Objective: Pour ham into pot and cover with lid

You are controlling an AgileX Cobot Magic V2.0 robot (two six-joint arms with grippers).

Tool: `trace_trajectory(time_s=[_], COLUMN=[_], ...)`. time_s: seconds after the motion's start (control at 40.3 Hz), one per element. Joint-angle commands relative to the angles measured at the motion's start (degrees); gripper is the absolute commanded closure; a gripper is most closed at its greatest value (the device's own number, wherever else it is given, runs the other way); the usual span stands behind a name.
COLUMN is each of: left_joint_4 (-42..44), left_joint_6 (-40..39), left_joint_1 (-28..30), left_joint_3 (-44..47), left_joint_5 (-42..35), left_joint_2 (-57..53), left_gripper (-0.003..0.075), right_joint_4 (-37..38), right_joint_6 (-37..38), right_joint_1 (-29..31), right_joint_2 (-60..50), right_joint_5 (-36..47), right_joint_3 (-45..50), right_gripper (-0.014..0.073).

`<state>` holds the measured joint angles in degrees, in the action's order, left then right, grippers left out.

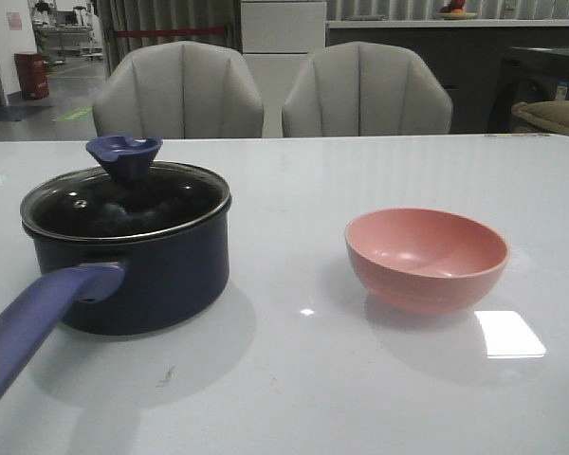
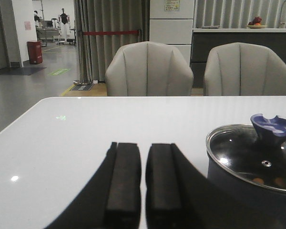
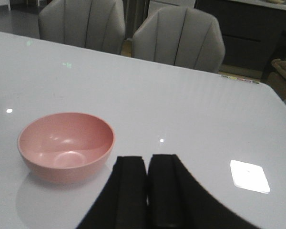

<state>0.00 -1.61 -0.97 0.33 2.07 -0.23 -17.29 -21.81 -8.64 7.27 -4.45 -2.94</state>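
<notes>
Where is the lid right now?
In the front view, the lid sits on the pot at table left, with the pink bowl to its right.

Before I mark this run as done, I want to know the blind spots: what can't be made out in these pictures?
- Ham: only two orange specks show through the lid in the left wrist view; the front view shows only dark glass.
- Pot: its handle end is cut off by the front view's left edge.
- Left gripper and right gripper: absent from the front view; only the fingers show, with a thin gap.
- Pink bowl: nothing hidden, it is empty.
</notes>
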Motion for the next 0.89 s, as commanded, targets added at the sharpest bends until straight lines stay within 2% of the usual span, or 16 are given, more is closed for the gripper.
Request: trace_trajectory(time_s=[0.0, 0.05, 0.149, 0.869], left_joint_4=[-0.3, -0.3, -0.3, -0.3], left_joint_6=[-0.7, -0.7, -0.7, -0.7], left_joint_1=[0.2, 0.2, 0.2, 0.2], left_joint_3=[1.2, 1.2, 1.2, 1.2], left_joint_5=[-4.7, -4.7, -4.7, -4.7], left_joint_2=[-1.1, -1.1, -1.1, -1.0], left_gripper=[0.0587, 0.0587, 0.0587, 0.0587], right_joint_4=[7.0, 11.0, 15.4, 15.6], right_joint_6=[8.4, 14.0, 19.3, 19.4], right_joint_1=[0.2, 0.2, 0.2, 0.2], right_joint_2=[-2.8, -4.8, -8.4, -9.0], right_joint_5=[7.5, 8.6, 8.8, 7.7], right_joint_3=[0.7, 2.0, 3.9, 4.2], right_gripper=[0.0448, 0.0448, 0.0448, 0.0448])
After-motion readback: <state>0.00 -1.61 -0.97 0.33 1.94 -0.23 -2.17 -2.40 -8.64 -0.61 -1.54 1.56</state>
